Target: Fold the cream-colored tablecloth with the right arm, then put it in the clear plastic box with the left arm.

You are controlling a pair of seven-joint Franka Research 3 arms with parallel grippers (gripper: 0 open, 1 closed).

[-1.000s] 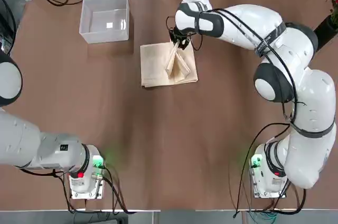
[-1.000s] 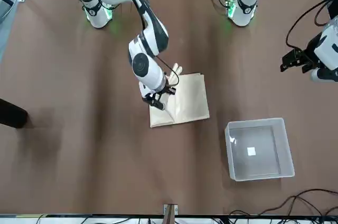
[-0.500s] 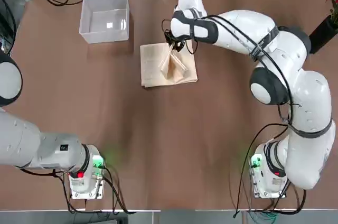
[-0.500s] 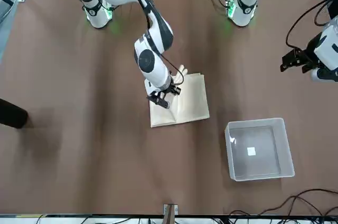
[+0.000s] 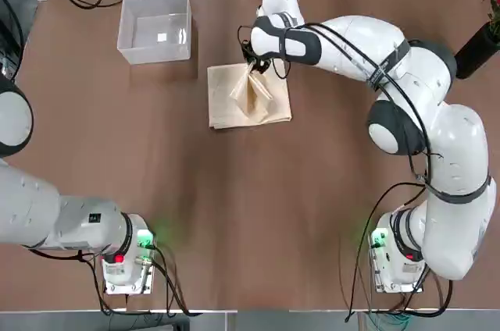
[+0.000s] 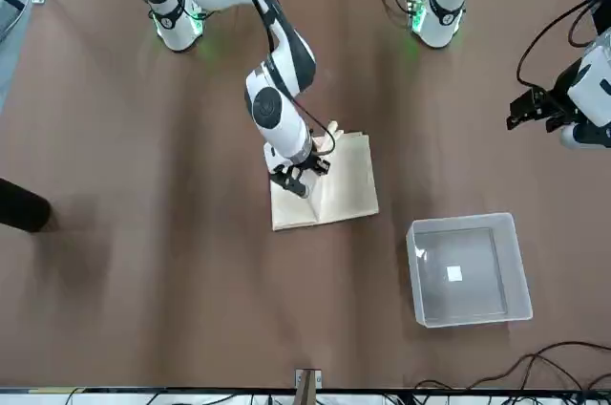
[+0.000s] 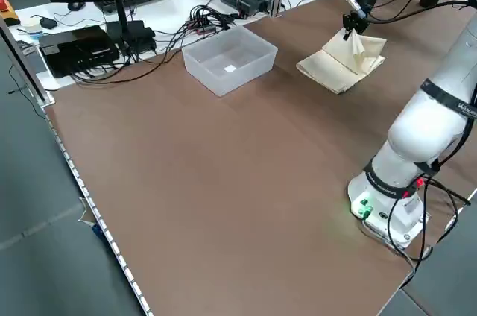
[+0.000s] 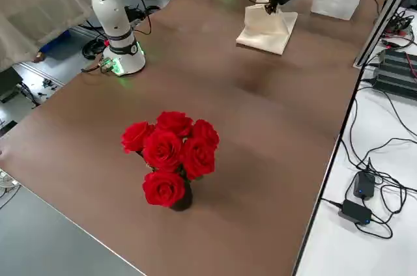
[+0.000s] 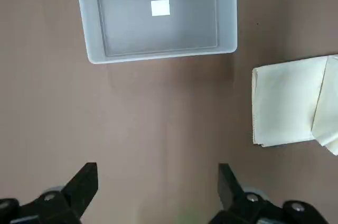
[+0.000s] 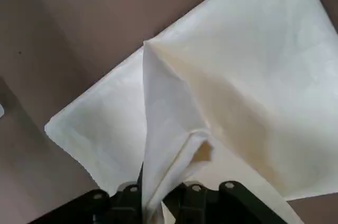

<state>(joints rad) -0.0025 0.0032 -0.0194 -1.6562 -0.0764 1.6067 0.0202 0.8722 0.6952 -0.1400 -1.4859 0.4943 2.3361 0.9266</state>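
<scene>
The right tool (image 5: 255, 64) pinches a raised corner of the cloth (image 5: 234, 101), its fingers closed on the fabric, which rises in a peak to the tool while the rest lies flat on the bench (image 5: 258, 206) below it. To fold well, I judge the lifted corner should be carried low across the flat part toward the edge on the box (image 5: 155, 28) side, kept taut enough that the layer rolls over without dragging the layers underneath, and let go only once the edges line up. The right arm (image 5: 367, 42) reaches far out from its base, wrist bent down over the cloth. The left tool (image 9: 153, 192) hangs open well off from the cloth, with the empty box beyond its fingers.
</scene>
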